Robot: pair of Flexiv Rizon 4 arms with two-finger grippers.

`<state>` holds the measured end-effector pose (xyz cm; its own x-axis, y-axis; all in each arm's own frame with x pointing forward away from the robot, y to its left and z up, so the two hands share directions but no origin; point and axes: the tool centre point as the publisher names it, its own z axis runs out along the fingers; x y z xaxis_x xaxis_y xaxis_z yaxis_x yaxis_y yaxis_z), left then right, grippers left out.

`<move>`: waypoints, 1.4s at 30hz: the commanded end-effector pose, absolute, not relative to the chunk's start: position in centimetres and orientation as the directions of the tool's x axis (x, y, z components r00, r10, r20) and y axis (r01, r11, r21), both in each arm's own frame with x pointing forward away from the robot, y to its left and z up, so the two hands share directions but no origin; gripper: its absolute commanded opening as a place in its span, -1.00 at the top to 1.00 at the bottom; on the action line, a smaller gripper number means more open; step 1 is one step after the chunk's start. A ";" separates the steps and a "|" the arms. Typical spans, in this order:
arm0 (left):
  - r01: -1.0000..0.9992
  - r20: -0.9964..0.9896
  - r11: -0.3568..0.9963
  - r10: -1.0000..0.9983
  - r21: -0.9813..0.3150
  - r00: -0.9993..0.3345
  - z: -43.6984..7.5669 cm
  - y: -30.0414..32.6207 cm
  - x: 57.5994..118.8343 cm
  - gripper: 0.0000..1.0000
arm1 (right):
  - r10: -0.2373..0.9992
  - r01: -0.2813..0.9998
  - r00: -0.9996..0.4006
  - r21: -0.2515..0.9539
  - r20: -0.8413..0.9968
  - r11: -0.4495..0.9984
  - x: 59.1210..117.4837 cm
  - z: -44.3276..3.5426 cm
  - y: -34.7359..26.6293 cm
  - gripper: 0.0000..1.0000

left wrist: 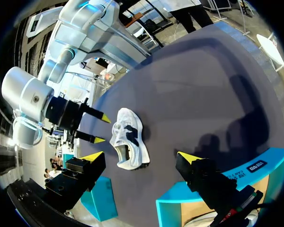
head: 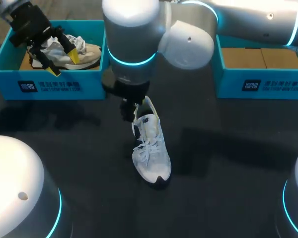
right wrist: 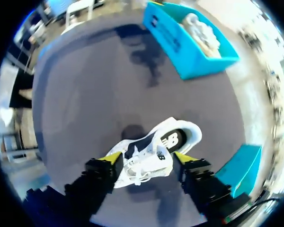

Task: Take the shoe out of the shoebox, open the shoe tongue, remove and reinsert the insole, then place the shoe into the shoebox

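A white lace-up shoe (head: 150, 146) lies on its sole on the dark table, toe toward the front edge. My right gripper (head: 131, 111) hangs just above its heel end, beside the collar. In the right wrist view the shoe (right wrist: 151, 151) lies between the spread fingers of the right gripper (right wrist: 147, 158), which is open and not pressing on it. My left gripper (head: 64, 63) is wide open above the teal shoebox (head: 49, 84) at the back left, holding nothing. Looking down from the left gripper (left wrist: 141, 158), I see the shoe (left wrist: 128, 142) and the right gripper (left wrist: 100, 128) beside it.
The left shoebox holds a second, cream shoe (head: 84, 53) with bunched white laces. Another teal shoebox (head: 260, 84) at the back right shows only its cardboard floor. My right arm's elbow (head: 134, 34) looms over the table's middle back.
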<state>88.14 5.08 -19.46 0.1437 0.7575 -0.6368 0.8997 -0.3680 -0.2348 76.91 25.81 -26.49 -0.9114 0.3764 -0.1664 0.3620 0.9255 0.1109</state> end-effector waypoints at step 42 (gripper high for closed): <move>0.900 -0.635 -0.368 0.759 -0.234 0.145 -19.4 5.1 88.1 -1.00 | -0.121 -0.116 -0.959 -0.035 -0.256 0.993 87.7 -28.6 25.1 -1.00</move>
